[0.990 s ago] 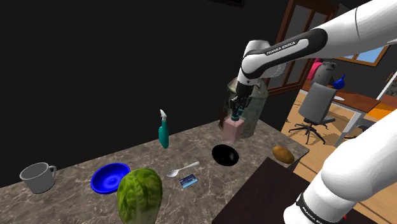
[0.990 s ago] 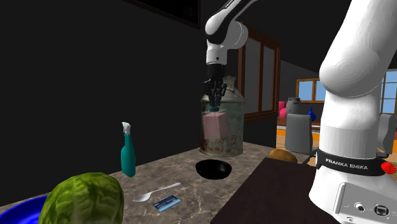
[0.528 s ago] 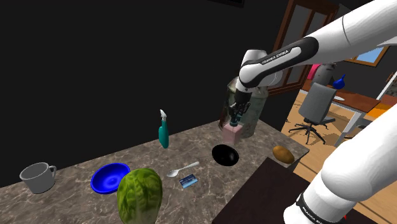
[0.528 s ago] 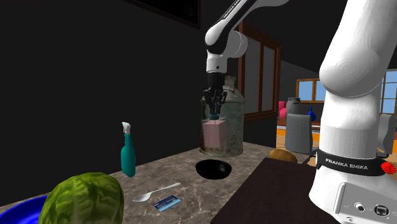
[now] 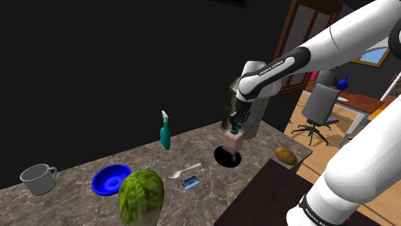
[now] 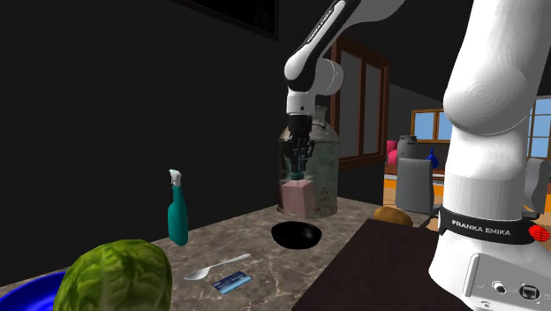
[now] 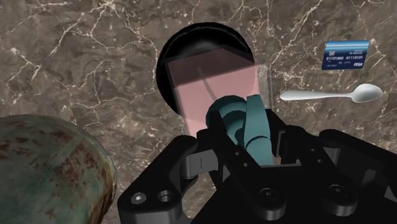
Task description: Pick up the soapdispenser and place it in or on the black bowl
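The task is at the placing step: the gripper (image 5: 236, 122) hangs over the black bowl (image 5: 222, 158) with the soap dispenser (image 5: 232, 140) under it, its fingers (image 7: 216, 137) closed narrowly on the teal pump at the top, so that the pink body dangles upright below. The dispenser is therefore in the air, off the counter (image 5: 193, 142) and not yet in the bowl. Judging from this, the next move is a straight descent until the base rests inside the bowl, then a release. Since the body is tall and the bowl shallow, the dispenser could well tip if let go too high or off centre. The shoulder view makes the dispenser's base appear to overlap the bowl, which leaves their contact unclear. The second exterior view settles it, showing a clear gap between the dispenser (image 6: 295, 196) and the bowl (image 6: 295, 235), with the rusty can (image 6: 323, 168) standing close behind. The wrist view adds the alignment that neither side view gives: the pink body (image 7: 210, 83) lies almost squarely over the bowl (image 7: 191, 35), whose dark rim peeks out around its far end. A spoon (image 7: 331, 95) and a blue card (image 7: 345, 55) lie well apart from it.
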Tool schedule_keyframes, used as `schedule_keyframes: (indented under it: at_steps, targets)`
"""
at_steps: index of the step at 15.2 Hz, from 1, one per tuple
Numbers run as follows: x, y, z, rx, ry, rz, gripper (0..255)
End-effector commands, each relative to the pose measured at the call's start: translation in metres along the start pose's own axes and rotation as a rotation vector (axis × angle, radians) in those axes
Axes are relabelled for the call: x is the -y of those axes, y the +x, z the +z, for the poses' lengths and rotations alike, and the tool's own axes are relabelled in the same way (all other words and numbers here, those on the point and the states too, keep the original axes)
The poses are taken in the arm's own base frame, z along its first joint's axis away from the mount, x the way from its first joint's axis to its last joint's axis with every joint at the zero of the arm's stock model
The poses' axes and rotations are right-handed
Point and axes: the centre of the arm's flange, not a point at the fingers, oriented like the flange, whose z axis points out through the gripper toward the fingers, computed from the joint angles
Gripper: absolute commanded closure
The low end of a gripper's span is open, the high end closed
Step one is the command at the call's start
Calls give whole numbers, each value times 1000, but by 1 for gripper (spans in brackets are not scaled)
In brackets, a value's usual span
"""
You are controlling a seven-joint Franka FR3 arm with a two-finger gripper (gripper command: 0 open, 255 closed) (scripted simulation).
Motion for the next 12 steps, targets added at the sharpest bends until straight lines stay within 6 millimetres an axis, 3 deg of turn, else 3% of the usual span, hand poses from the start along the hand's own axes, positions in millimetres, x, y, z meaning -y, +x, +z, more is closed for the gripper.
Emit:
schedule_keyframes:
  at_steps: [1,8,12]
  targets:
    - [0,0,11,-1,0,0,255]
    - [-1,0,49,-1,0,0,255]
    - [-1,0,49,-1,0,0,255]
